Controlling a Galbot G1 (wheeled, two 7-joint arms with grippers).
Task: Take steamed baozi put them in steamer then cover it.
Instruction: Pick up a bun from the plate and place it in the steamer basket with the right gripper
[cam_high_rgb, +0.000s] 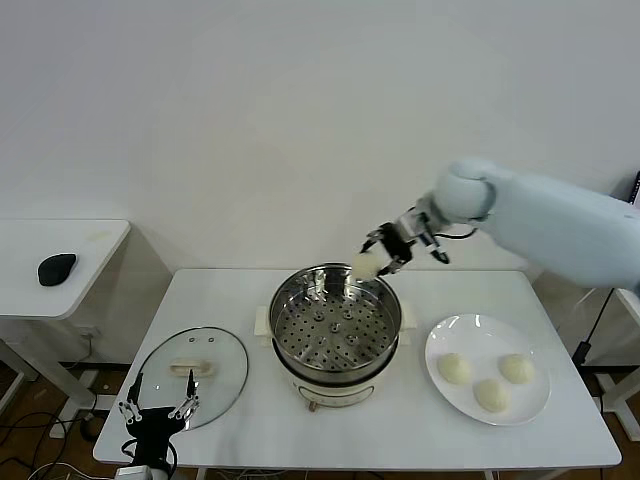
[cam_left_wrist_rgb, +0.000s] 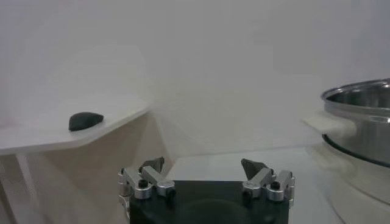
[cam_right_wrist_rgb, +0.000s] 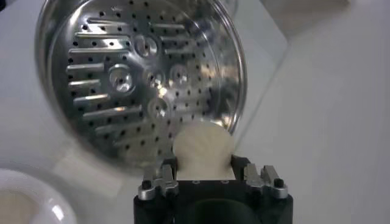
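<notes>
Head view: white table (cam_high_rgb: 240, 300) against a plain white wall, a higher side table (cam_high_rgb: 60, 240) off past the steamer's left carrying a dark mouse-like object (cam_high_rgb: 56, 268). Steamer (cam_high_rgb: 335, 335) sits mid-table, perforated tray bare. Cover (cam_high_rgb: 192, 372) lies flat on the table left of the steamer, handle up. White plate (cam_high_rgb: 487, 381) right of the steamer holds three baozi (cam_high_rgb: 454, 368). Right gripper (cam_high_rgb: 383, 255) hangs over the steamer's far right rim, clamped on a fourth baozi (cam_high_rgb: 366, 266). Left gripper (cam_high_rgb: 156, 410) is parked at the table's near edge, just beside the cover, fingers spread wide.

Left wrist view: left gripper (cam_left_wrist_rgb: 206, 176) spread, nothing between the fingers; steamer wall and side handle (cam_left_wrist_rgb: 359, 122) off to one side, mouse-like object (cam_left_wrist_rgb: 85, 120) on the side table.

Right wrist view: right gripper (cam_right_wrist_rgb: 209, 172) pinches the held baozi (cam_right_wrist_rgb: 203, 150) between both fingers, directly above the steamer rim (cam_right_wrist_rgb: 234, 91); tray (cam_right_wrist_rgb: 140, 79) below, plate edge (cam_right_wrist_rgb: 27, 198) in the corner.
</notes>
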